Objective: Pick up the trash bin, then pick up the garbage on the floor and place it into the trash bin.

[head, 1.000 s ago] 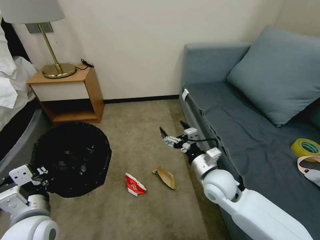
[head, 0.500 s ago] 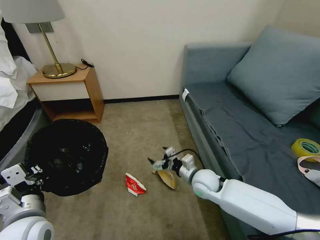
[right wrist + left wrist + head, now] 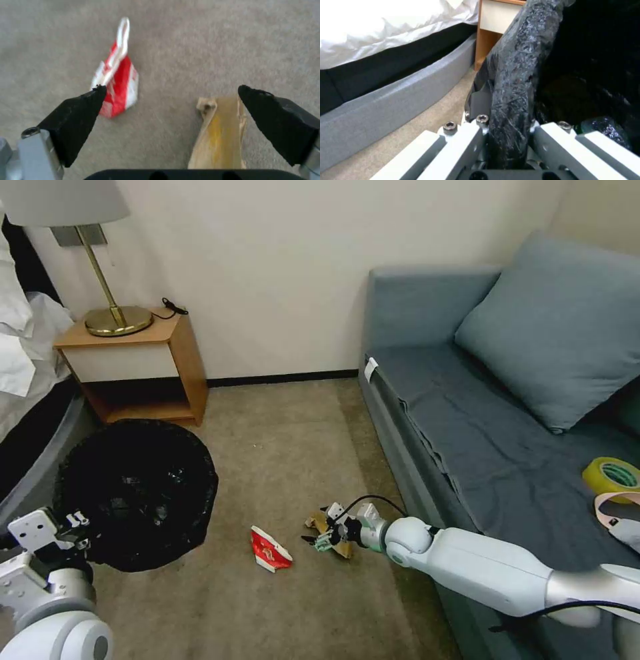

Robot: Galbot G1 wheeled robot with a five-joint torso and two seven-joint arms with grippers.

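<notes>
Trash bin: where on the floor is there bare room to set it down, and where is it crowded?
Bare carpet lies between the nightstand and the sofa, beyond the trash bin shut in the left gripper. It is crowded where the open right gripper hangs over the gold-brown wrapper, beside the red-and-white carton.

A crinkly black bag lines the trash bin (image 3: 137, 493). On the beige carpet (image 3: 280, 440) lie a red-and-white carton (image 3: 269, 549) and a gold-brown wrapper (image 3: 218, 135). The right gripper (image 3: 171, 91) has black fingertips (image 3: 78, 117) on grey metal. Blue-grey sofa (image 3: 480, 447), yellow tape roll (image 3: 612, 475) with green inner ring, wooden nightstand (image 3: 137, 363), brass lamp (image 3: 113, 317).
</notes>
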